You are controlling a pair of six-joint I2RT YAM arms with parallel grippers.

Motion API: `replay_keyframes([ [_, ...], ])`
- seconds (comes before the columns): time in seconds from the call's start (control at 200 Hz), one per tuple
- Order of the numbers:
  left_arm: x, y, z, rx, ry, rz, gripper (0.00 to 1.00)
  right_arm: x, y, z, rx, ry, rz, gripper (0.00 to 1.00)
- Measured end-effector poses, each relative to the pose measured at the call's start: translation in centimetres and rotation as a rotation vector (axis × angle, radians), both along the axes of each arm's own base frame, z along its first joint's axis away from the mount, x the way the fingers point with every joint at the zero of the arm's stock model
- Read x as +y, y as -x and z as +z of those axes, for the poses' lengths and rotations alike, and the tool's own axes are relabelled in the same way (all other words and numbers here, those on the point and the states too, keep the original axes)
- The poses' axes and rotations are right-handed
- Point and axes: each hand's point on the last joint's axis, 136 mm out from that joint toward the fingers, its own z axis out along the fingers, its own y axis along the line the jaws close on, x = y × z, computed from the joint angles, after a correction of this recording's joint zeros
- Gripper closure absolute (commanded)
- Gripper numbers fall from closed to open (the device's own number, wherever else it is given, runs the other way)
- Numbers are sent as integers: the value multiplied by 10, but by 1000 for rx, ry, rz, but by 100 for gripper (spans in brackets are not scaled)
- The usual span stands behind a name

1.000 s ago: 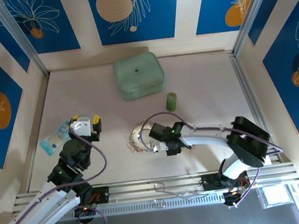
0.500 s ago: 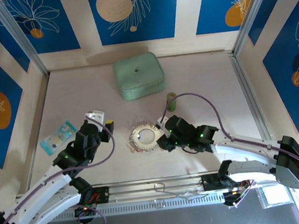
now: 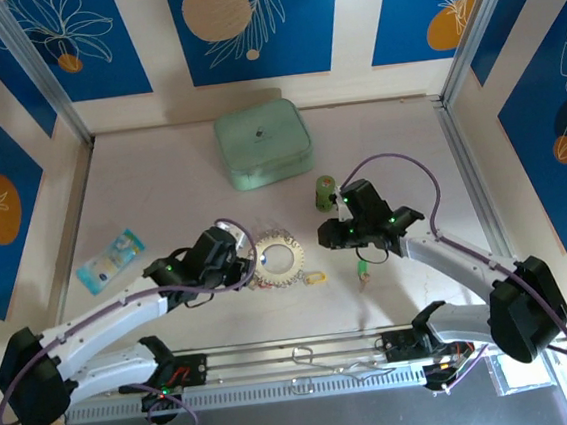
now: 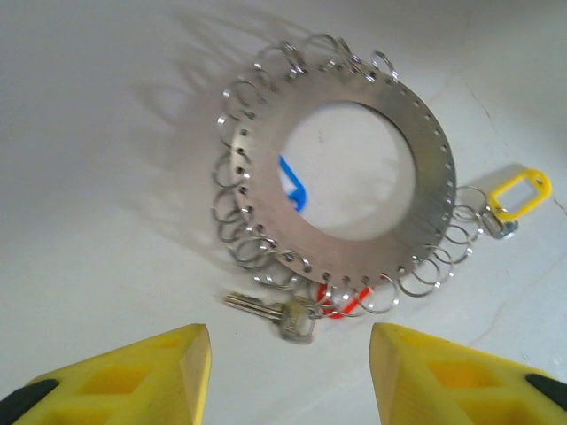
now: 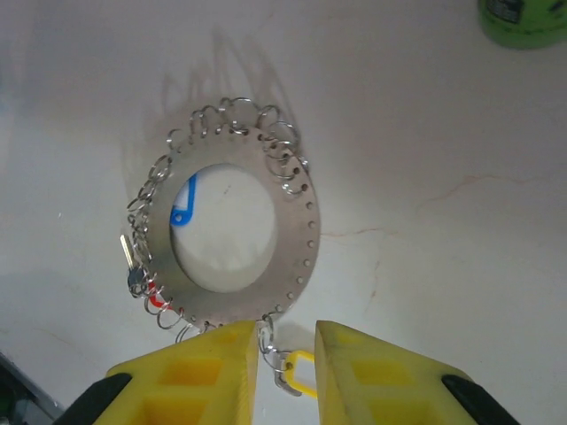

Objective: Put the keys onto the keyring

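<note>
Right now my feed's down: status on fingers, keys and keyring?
Left fingers open, empty, by keyring. Right fingers slightly apart, empty. Green key lies apart from keyring. Green cylinder close beside right arm.

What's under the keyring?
A blue key shows through the hole of the keyring, its rest covered by the plate. A red key peeks from under the rim, mostly hidden.

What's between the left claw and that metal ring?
In the left wrist view, a small red-tagged key lies on the table between the left gripper and the keyring.
</note>
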Motion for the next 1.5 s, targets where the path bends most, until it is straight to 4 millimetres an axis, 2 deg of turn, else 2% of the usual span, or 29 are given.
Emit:
replay_keyframes([
  [0.12,-5,-3,0,2,21,21,48,-3,-2,-4,23,-14,11,75],
  [0.295,-11,-21,18,-91,92,82,46,4,-2,-17,67,6,85,73],
  [0.42,-7,-31,31,-169,130,134,46,15,-7,-26,94,15,148,67],
  [0.695,9,-43,50,-280,150,225,44,35,-12,-49,135,66,239,65],
  [0.905,22,-43,54,-320,141,263,42,44,-22,-57,142,89,265,64],
  [1.065,29,-44,61,-347,139,286,41,48,-24,-55,140,98,272,64],
  [1.25,35,-43,58,-349,119,301,40,53,-35,-55,125,112,277,63],
  [1.5,37,-44,51,-340,105,304,40,55,-40,-63,138,148,286,63],
])
